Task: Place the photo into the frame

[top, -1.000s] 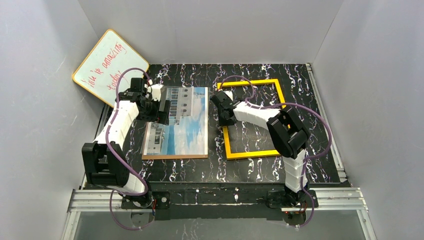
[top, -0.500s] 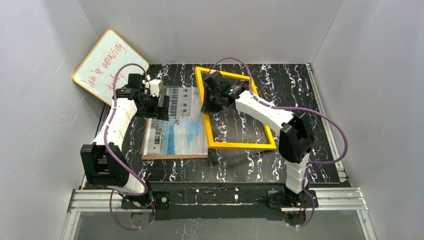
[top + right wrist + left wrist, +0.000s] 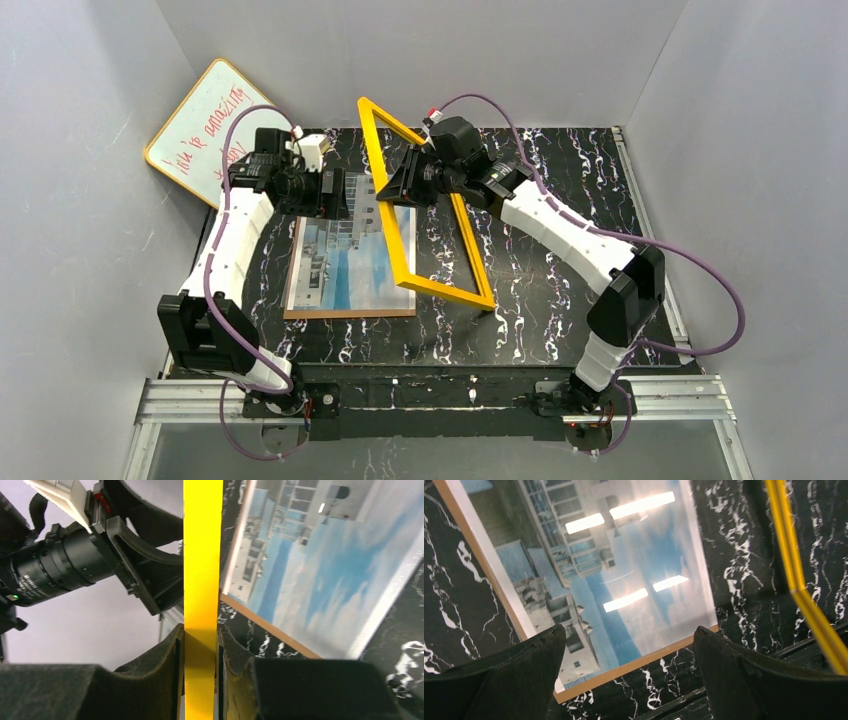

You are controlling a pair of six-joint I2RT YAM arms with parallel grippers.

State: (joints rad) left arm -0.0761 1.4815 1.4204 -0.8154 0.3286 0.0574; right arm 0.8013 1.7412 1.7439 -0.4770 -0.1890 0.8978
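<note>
The photo [image 3: 350, 262], a building under blue sky, lies face up on a brown backing board [image 3: 350, 314] at the table's left centre. My right gripper [image 3: 400, 188] is shut on the left rail of the yellow frame [image 3: 440, 288]. The frame is tilted up steeply, its near right corner down by the table and its left side over the photo's right edge. In the right wrist view the fingers [image 3: 201, 630] pinch the yellow rail [image 3: 202, 555], with the photo [image 3: 325, 565] beyond. My left gripper [image 3: 335, 195] hovers open above the photo [image 3: 624, 570], nothing between its fingers [image 3: 629, 635].
A yellow-rimmed whiteboard [image 3: 215, 125] with red writing leans against the far left wall. Grey walls enclose the black marbled table [image 3: 560, 180] on three sides. An aluminium rail [image 3: 440, 395] runs along the near edge by the arm bases.
My right arm lifted the frame from flat on the table's right side, swung it left and tipped it up over the photo's right edge. The left gripper rose slightly, still open.
</note>
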